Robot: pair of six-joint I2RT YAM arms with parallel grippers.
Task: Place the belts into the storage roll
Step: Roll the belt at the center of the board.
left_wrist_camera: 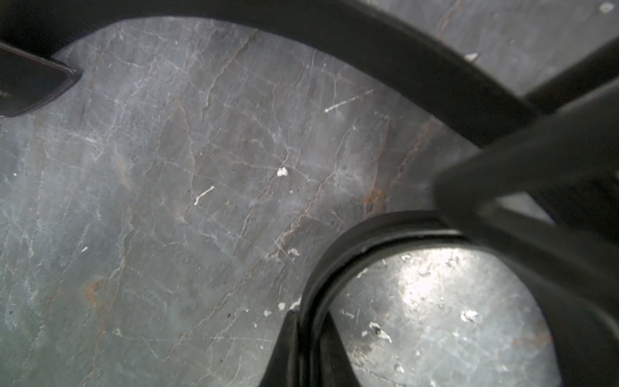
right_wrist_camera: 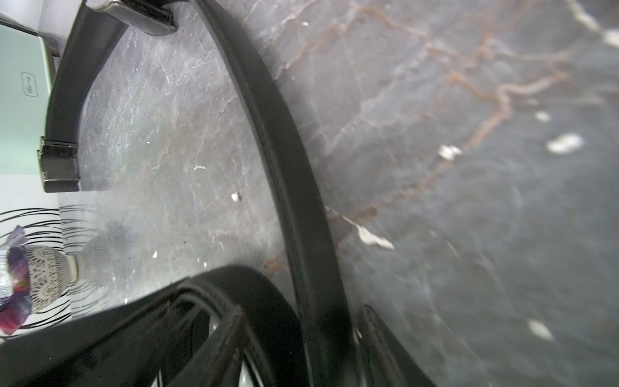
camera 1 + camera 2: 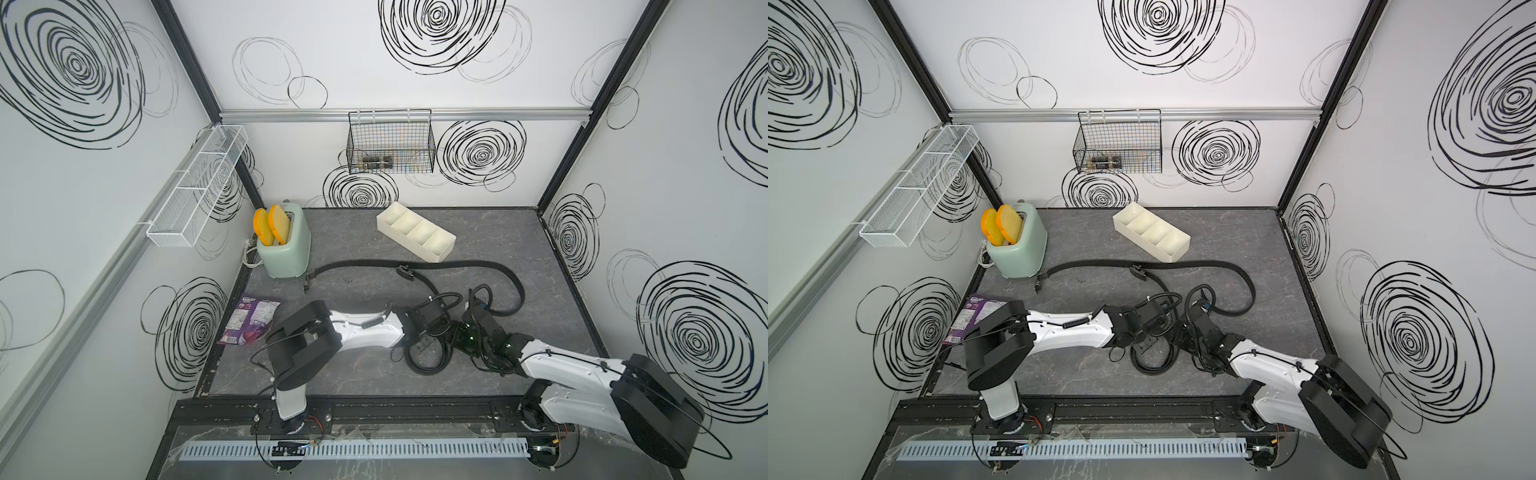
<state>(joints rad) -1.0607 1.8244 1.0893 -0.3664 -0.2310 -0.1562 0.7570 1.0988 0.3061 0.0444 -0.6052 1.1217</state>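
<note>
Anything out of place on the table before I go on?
Both belts lie unrolled, snaking across the table; the tray sits askew to the table's edges, all compartments empty.

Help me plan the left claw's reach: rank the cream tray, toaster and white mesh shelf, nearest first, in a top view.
1. Cream tray, at the back, beyond the left claw.
2. Toaster, back-left corner.
3. White mesh shelf, on the left wall.
</note>
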